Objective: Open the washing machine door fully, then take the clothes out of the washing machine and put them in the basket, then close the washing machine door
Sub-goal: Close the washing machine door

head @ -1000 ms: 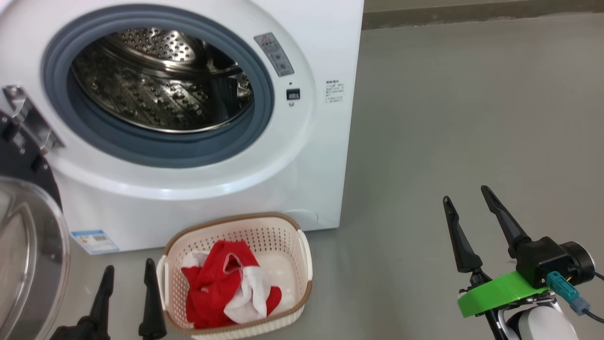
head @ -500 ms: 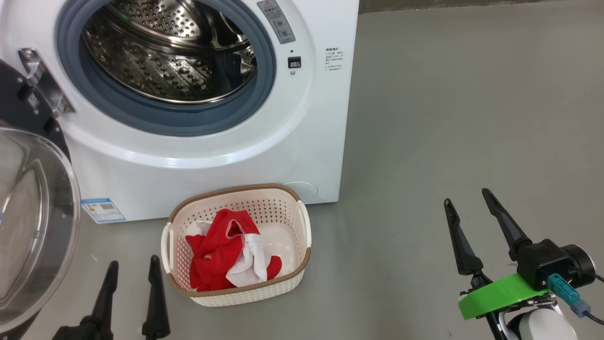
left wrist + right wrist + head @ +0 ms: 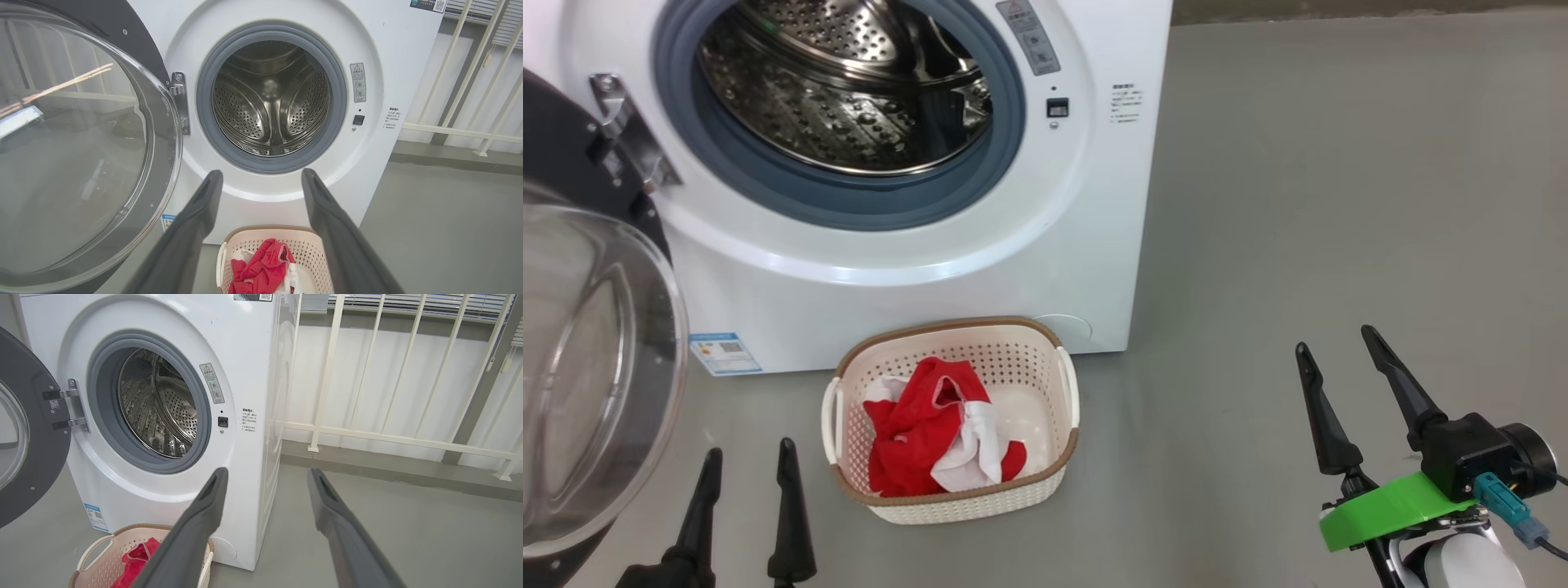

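Grey floor (image 3: 1298, 204) runs under everything, with a white railing (image 3: 388, 375) along the wall behind. On it stands the washing machine (image 3: 915, 302). The washing machine door (image 3: 596, 367) is swung wide open to the robot's left on a metal hinge (image 3: 629, 135), and its clear glass bowl bulges toward the head camera. Inside the grey gasket (image 3: 849, 208), the steel drum (image 3: 849, 106) shows its perforated wall. A blue label sticker (image 3: 725, 353) sits at the lower left corner of the machine's front.

The basket (image 3: 964, 505) rests on the floor just before the machine's lower front edge, toward its right corner. The clothes (image 3: 915, 433) lie inside it, a red and white heap bunched against its left side.

The left gripper (image 3: 749, 449) hovers over the floor just left of the basket, between it and the door, fingers spread and grasping nothing. The right gripper (image 3: 1335, 340) hangs well apart to the right over bare floor, its fingers likewise released with nothing between them.
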Motion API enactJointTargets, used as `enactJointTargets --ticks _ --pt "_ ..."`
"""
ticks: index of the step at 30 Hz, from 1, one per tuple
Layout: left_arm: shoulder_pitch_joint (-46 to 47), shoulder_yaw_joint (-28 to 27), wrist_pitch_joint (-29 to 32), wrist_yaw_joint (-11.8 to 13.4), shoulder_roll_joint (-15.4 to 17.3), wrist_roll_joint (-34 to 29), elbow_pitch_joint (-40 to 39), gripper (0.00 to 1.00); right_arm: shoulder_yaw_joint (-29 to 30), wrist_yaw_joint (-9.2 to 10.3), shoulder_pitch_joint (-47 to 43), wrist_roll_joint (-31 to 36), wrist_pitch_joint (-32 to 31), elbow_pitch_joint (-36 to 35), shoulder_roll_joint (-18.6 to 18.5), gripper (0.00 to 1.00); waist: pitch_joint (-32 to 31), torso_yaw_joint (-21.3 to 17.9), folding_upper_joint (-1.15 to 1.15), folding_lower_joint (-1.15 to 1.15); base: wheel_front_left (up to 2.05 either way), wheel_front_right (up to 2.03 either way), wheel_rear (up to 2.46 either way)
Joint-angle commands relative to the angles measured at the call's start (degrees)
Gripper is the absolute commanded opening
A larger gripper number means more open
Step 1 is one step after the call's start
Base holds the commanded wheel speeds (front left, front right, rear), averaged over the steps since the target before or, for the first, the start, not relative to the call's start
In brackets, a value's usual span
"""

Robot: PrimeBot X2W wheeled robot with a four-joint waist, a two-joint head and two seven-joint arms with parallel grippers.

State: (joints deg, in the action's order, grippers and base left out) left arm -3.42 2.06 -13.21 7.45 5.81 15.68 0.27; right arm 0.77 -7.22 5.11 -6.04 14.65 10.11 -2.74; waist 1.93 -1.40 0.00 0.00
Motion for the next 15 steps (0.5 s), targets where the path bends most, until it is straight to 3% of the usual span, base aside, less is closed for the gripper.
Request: enactJointTargets --ticks 1,15 --pt "1.5 -1.8 -0.3 0.6 0.8 -0.4 -2.0 1.00 -1.3 -0.26 0.7 0.0 0.3 -1.3 -0.1 1.00 -0.2 1.3 0.00 0.00 0.00 0.00 0.00" --pt "-0.5 -1.3 2.5 3.1 1.6 -2.0 -6.8 1.00 -2.3 -0.26 -0.9 -0.5 0.3 -0.6 -0.1 1.00 -3.0 11.3 0.00 0.00 0.00 0.00 0.00"
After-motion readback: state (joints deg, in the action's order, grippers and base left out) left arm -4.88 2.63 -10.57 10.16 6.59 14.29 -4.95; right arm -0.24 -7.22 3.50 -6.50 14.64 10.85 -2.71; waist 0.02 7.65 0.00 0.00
